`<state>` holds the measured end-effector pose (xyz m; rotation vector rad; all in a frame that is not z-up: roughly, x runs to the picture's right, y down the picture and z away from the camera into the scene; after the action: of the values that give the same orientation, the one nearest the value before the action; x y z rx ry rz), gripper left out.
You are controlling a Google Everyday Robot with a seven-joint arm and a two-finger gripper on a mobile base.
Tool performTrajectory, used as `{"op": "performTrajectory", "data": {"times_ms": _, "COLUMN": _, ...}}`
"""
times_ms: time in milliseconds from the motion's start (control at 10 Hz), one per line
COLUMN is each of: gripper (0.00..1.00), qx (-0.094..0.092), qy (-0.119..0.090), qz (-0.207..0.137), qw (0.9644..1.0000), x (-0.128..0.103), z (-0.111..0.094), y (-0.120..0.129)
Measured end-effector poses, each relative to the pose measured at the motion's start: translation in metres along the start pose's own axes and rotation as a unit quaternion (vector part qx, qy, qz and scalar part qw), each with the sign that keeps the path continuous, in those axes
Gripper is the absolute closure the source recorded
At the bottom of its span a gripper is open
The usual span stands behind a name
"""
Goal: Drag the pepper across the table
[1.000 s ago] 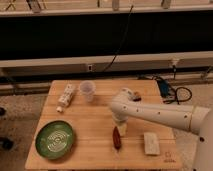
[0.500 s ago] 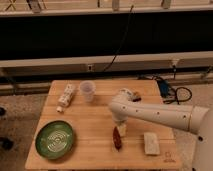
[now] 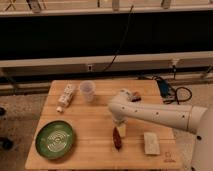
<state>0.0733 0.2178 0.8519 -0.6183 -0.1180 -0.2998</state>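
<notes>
Hand [image 3: 120, 128] still low at lower centre, right against the pepper [image 3: 117, 139] on the bench [image 3: 95, 120]. Pepper's barely shifted, so the drag has not begun. Its grip? Cannot tell.

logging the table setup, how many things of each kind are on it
green plate: 1
clear cup: 1
pepper: 1
pale block: 1
white packet: 1
reddish item, partly hidden behind the arm: 1
total: 6
The gripper is down at the pepper's far end, on the table.
</notes>
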Motion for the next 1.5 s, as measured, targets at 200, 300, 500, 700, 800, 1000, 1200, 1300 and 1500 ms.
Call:
{"op": "performTrajectory", "data": {"times_ms": 200, "gripper": 0.20, "qx": -0.001, "qy": -0.001, "qz": -0.002, "qw": 1.0000, "x": 0.000, "z": 0.000, "y": 0.000}}
{"op": "performTrajectory", "data": {"times_ms": 300, "gripper": 0.20, "qx": -0.006, "qy": -0.003, "qz": -0.019, "qw": 0.9998, "x": -0.002, "z": -0.004, "y": 0.000}}
{"op": "performTrajectory", "data": {"times_ms": 500, "gripper": 0.20, "qx": -0.010, "qy": -0.010, "qz": -0.057, "qw": 0.9982, "x": -0.009, "z": -0.020, "y": -0.002}}
{"op": "performTrajectory", "data": {"times_ms": 700, "gripper": 0.20, "qx": -0.017, "qy": -0.013, "qz": -0.088, "qw": 0.9959, "x": -0.013, "z": -0.024, "y": 0.002}}
{"op": "performTrajectory", "data": {"times_ms": 800, "gripper": 0.20, "qx": -0.022, "qy": -0.014, "qz": -0.112, "qw": 0.9933, "x": -0.018, "z": -0.023, "y": 0.006}}
{"op": "performTrajectory", "data": {"times_ms": 1000, "gripper": 0.20, "qx": -0.029, "qy": -0.019, "qz": -0.155, "qw": 0.9873, "x": -0.020, "z": -0.020, "y": 0.018}}
{"op": "performTrajectory", "data": {"times_ms": 1200, "gripper": 0.20, "qx": -0.027, "qy": -0.033, "qz": -0.209, "qw": 0.9769, "x": -0.026, "z": -0.018, "y": 0.031}}
{"op": "performTrajectory", "data": {"times_ms": 1300, "gripper": 0.20, "qx": -0.022, "qy": -0.041, "qz": -0.236, "qw": 0.9707, "x": -0.029, "z": -0.019, "y": 0.035}}
{"op": "performTrajectory", "data": {"times_ms": 1500, "gripper": 0.20, "qx": -0.014, "qy": -0.054, "qz": -0.282, "qw": 0.9578, "x": -0.035, "z": -0.020, "y": 0.044}}
